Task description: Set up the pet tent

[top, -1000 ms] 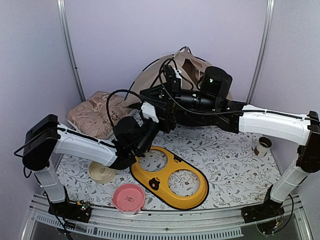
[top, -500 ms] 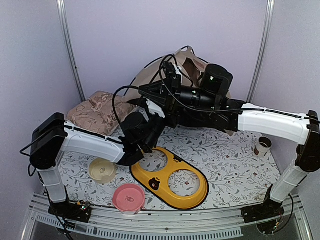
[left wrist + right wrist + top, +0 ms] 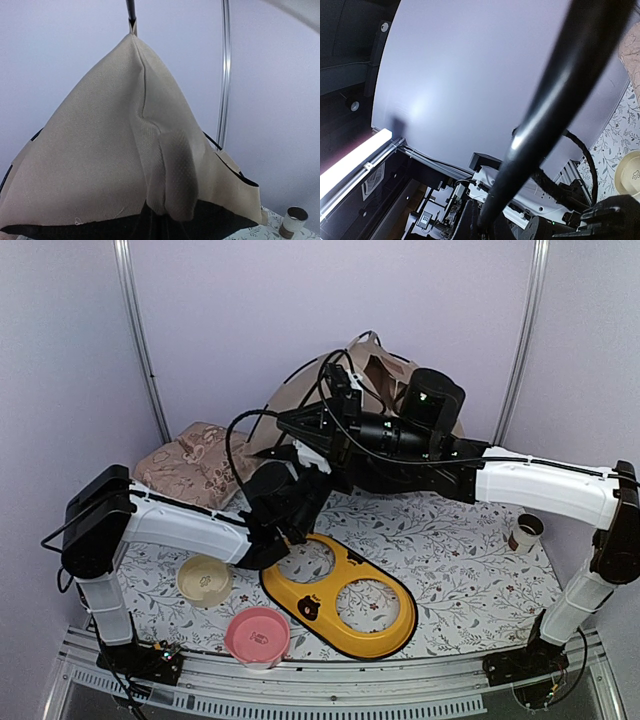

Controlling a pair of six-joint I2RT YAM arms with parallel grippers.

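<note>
Far left: pillow (image 3: 185, 465) is noted, well apart from both grippers.

Left of centre: left gripper (image 3: 308, 456) is raised to the near-left flank of the tent (image 3: 385, 370). Its fingers are closed. A fold (image 3: 175, 190) of cloth is seen bunched just where they meet, so a pinch on the fabric is judged.

Centre, at the back: the tent is found beyond and above those fingers, peak upward.

Just above the left gripper: right gripper (image 3: 295, 425), reached across from the right, is closed on a black pole (image 3: 545, 100), whose long axis is slanted upward past its camera.

Both grippers are placed at the same flank, the left one lower. The next pull is judged to be up and back.
</note>
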